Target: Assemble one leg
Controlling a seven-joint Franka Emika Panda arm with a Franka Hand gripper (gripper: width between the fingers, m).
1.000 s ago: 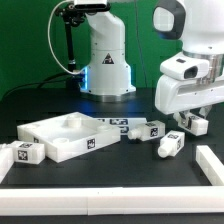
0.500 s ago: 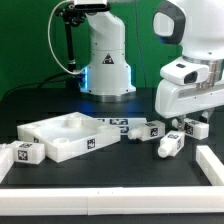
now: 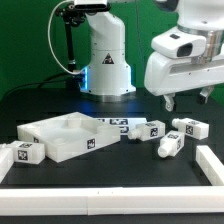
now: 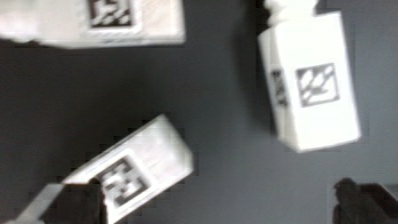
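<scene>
Evidently empty, the gripper (image 3: 186, 99) hangs with fingers spread wide over the exterior view's right, likely to line up a grasp; the leg (image 3: 170, 144) lies flat on the table (image 3: 110, 172) below, right of the square panel (image 3: 60, 135)

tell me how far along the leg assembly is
Done: nothing yet; the panel lies with no leg fitted. In hand: nothing; the gripper hovers above the table, fingers apart and empty. Left: pick up a loose leg and fit it to the panel.
</scene>
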